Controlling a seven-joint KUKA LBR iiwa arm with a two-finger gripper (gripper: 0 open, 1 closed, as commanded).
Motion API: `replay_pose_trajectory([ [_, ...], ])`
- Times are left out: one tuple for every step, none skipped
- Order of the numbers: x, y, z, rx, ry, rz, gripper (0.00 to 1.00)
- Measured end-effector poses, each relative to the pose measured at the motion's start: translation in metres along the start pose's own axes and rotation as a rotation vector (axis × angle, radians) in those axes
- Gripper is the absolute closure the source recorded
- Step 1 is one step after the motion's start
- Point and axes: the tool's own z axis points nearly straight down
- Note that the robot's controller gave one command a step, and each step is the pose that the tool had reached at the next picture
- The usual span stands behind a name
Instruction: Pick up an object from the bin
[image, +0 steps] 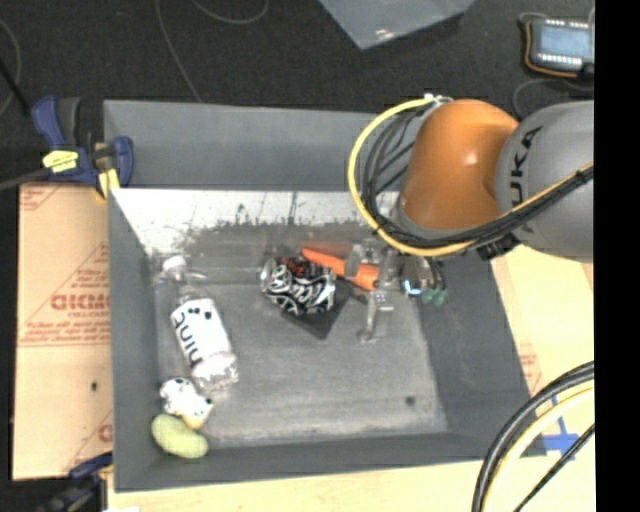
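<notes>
My gripper (375, 315) hangs under the arm's orange dome, low in the bin's right half. Just to its left lies a black object with a white squiggle pattern (298, 288), about in the bin's middle. An orange elongated thing (330, 260) lies across the patterned object's top right and runs toward the gripper; its right end is hidden by the gripper. I cannot tell whether the gripper touches either thing.
A clear plastic bottle (202, 340) with a white label lies along the bin's left side. Below it, in the near left corner, sit a small white toy with black spots (186, 400) and a yellow-green lump (179, 436).
</notes>
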Motion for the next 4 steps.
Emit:
replay_pose_trajectory([
  [-0.002,0.0,-0.005,0.0,-0.008,0.0,0.0],
  [-0.013,0.002,0.034,0.001,-0.011,-0.098,0.0],
  [-0.028,0.014,0.099,-0.002,-0.044,-0.081,0.0],
  [-0.025,0.013,0.085,-0.001,-0.035,-0.075,0.0],
])
